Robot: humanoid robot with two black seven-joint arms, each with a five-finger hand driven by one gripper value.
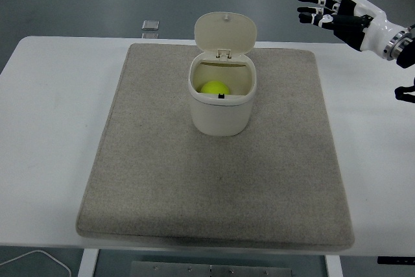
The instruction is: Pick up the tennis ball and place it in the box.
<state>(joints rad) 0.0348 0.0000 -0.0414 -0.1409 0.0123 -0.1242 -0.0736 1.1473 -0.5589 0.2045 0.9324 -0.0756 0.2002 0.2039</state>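
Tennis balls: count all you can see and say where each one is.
1. The ball lies inside the open box on the mat. Another could be hidden deeper in the box.

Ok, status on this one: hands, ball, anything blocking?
Right hand open, empty, raised at far right. Tennis ball inside box, lid up. Nothing blocking.
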